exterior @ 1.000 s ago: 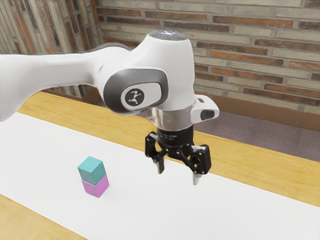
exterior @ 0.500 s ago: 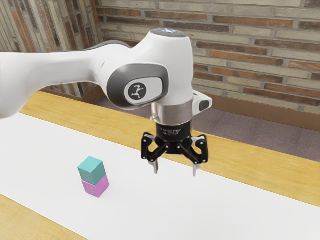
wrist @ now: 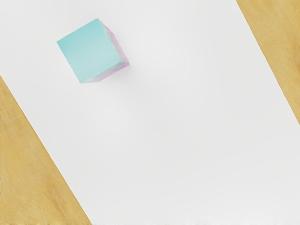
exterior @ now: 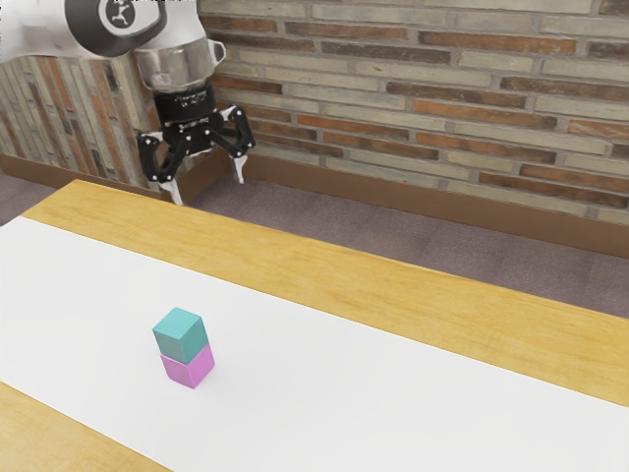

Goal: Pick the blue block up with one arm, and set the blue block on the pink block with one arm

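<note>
The blue block (exterior: 178,333) rests squarely on top of the pink block (exterior: 188,368) on the white mat (exterior: 344,393). My gripper (exterior: 206,185) hangs high above the table's far edge, well up and back from the stack, open with nothing between its fingers. From the wrist view the blue block (wrist: 92,50) is seen from above, with a thin strip of the pink block (wrist: 123,65) peeking out along one side.
The white mat runs across a wooden table (exterior: 472,305). A brick wall (exterior: 442,88) stands behind the table, with a dark floor strip below it.
My arm has risen and swung back toward the exterior view's upper left, far from the stack. The two blocks have not moved.
</note>
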{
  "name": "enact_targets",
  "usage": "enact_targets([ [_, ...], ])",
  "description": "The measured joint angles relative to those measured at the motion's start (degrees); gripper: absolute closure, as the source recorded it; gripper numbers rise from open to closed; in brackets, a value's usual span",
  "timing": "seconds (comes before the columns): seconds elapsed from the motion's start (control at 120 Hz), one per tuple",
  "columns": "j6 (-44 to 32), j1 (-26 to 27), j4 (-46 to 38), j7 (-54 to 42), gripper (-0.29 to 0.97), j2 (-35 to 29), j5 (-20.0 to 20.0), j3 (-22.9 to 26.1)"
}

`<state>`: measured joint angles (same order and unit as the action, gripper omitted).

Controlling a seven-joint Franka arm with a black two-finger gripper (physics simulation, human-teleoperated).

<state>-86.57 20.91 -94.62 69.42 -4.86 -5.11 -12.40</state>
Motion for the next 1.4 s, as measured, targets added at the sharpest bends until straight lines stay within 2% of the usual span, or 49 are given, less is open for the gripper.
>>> enact_targets([
  [0.167,0.5,5.1,-0.8,2.6,0.00,0.0,0.6,0.1],
  [0.517,0.7,2.4,-2.0,6.1,0.00,-0.3,1.3,-0.4],
  [0.858,0.7,6.8,-6.9,8.1,0.00,-2.4,1.2,-0.1],
  [0.983,0.8,7.0,-4.0,8.6,0.00,0.2,0.9,0.1],
  [1.2,1.0,12.4,-2.2,9.4,0.00,0.8,0.9,0.1],
  [1.4,1.1,11.2,-1.0,9.9,0.00,2.5,0.9,-0.5],
])
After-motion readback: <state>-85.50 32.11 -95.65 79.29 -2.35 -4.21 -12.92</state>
